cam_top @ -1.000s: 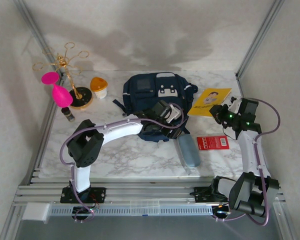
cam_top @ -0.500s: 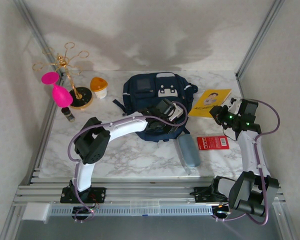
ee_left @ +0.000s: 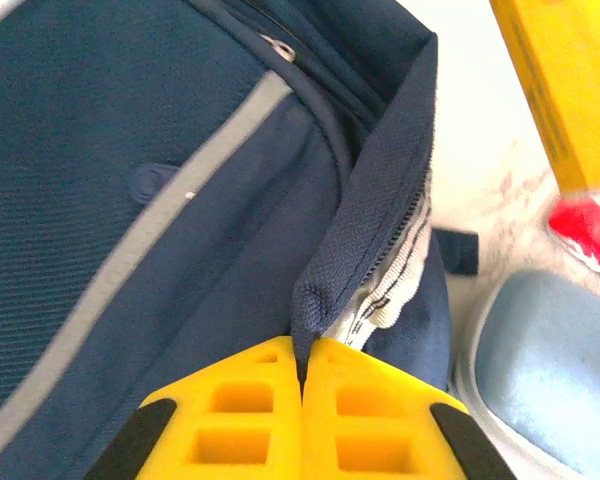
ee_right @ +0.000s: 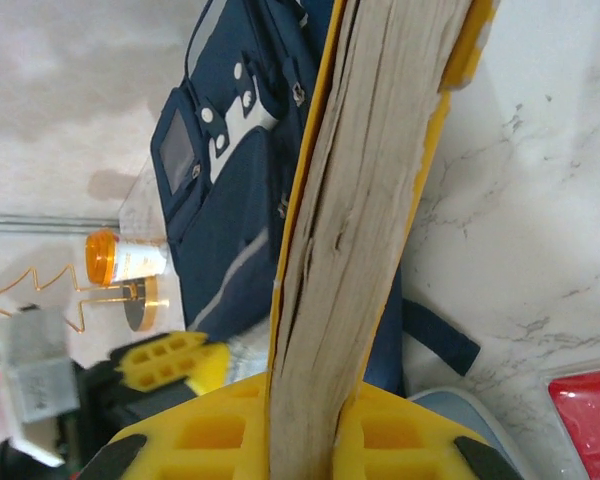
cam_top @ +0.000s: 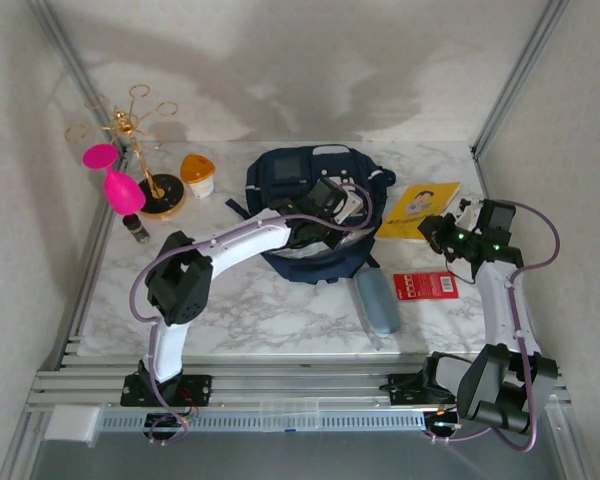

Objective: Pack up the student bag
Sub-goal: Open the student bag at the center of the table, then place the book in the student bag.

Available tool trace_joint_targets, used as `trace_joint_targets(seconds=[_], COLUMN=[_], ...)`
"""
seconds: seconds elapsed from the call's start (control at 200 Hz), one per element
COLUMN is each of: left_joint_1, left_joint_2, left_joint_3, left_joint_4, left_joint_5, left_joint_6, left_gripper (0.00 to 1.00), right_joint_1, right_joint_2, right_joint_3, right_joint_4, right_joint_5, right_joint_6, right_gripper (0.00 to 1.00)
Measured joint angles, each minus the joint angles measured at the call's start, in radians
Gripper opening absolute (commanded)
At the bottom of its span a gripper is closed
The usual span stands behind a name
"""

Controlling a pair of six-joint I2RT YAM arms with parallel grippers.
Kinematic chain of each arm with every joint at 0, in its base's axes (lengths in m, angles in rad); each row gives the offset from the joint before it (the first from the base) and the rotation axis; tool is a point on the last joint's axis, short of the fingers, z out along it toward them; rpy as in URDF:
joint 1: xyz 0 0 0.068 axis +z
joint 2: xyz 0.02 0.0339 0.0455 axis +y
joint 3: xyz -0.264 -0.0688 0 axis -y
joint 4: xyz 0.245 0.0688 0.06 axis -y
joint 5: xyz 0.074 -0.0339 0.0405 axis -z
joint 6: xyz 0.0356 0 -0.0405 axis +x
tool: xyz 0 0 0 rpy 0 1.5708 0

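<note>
The student bag (cam_top: 285, 180) lay flat at about 12 o'clock on the marble table (cam_top: 260, 310), front panel up. The left gripper (ee_left: 303, 370) was clenched on the zip-edged flap (ee_left: 380, 230) near the middle of the bag. That bite looked shallow, just at the fingertips, so the fabric could probably slip free and let the mouth fall shut. The right gripper (ee_right: 305, 400) was clamped on the yellow book (cam_top: 420, 205), which sat at 3 o'clock of the bag. Gripped at one edge, its loose pages might fan or sag and snag on the flap. The arms could also crowd each other at the opening. The left wrist view made plain the zip teeth and pale lining, which the top view left too small to read. The top view placed the blue pencil case (cam_top: 378, 300) at 5 o'clock of the bag and the red packet (cam_top: 426, 286) just beside it.
</note>
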Motion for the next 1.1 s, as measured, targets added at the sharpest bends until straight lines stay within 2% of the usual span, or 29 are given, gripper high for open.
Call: trace_joint_targets(seconds=[0.18,0.39,0.576,0.761,0.806,0.841,0.931,1.006,1.101], left_joint_1=[0.002,0.012,0.012,0.003,0.0,-0.002,-0.003,-0.003,-0.003], left_joint_2=[-0.058,-0.133,-0.134,-0.134,-0.134,-0.134,-0.134,-0.134,-0.134], left_joint_3=[0.108,0.135,0.135,0.136,0.136,0.137,0.143,0.146,0.146], left_joint_4=[-0.01,0.031,0.035,0.036,0.036,0.036,0.036,0.042,0.046], left_joint_5=[-0.129,-0.226,-0.26,-0.284,-0.295,-0.305,-0.322,-0.335,-0.349], left_joint_6=[-0.005,-0.02,-0.058,-0.111,-0.123,-0.135,-0.159,-0.178,-0.198], left_gripper=[0.0,0.0,0.0,0.0,0.0,0.0,0.0,0.0,0.0], right_joint_1=[0.04,0.275,0.496,0.544,0.542,0.541,0.539,0.536,0.531], right_joint_2=[-0.06,-0.068,0.117,0.378,0.47,0.539,0.669,0.711,0.707], right_joint_3=[0.0,-0.093,-0.105,-0.045,0.007,0.058,0.188,0.249,0.267], right_joint_4=[-0.049,0.084,0.3,0.507,0.55,0.568,0.57,0.555,0.505], right_joint_5=[0.0,-0.039,-0.056,-0.019,-0.017,-0.011,0.022,0.05,0.092], right_joint_6=[0.005,0.129,0.24,0.268,0.263,0.251,0.21,0.174,0.128], right_gripper=[0.0,0.0,0.0,0.0,0.05,0.15,0.24,0.43,0.52])
